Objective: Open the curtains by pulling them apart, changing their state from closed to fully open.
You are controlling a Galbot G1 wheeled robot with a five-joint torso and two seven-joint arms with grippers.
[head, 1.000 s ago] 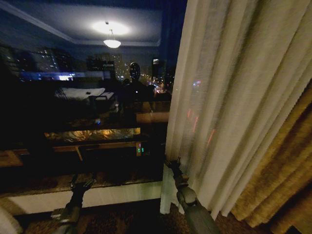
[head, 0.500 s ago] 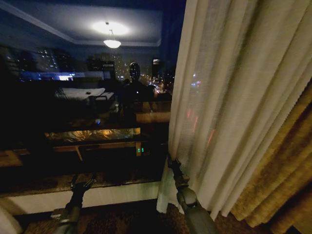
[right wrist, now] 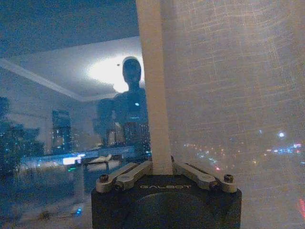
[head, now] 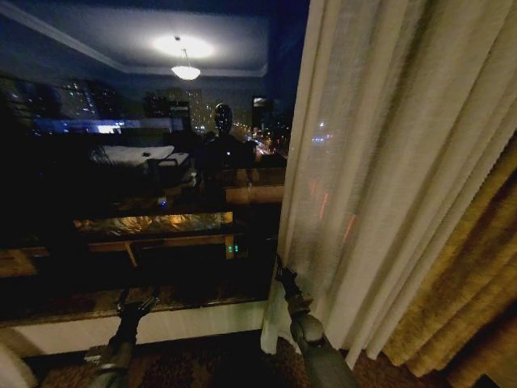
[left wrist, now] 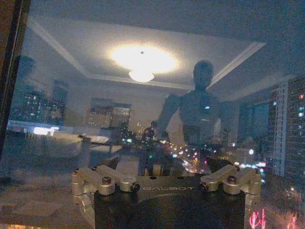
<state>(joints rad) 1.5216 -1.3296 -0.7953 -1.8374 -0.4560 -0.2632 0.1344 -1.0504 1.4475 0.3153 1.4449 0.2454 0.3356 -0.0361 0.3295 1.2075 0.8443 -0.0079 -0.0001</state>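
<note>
While the right gripper (head: 283,271) clenches its hem at lower centre, the sheer cream curtain (head: 388,162) hangs pleated across the frame's right half. Left gripper (head: 136,305), lower left, is released before the window (head: 121,162).

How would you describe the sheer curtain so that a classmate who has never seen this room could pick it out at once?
Start at the big dark window. To its right hangs the sheer curtain, its edge pinched by the right gripper. It is pale cream and see-through, with city lights glowing through it, unlike the thicker golden drape further right.
</note>
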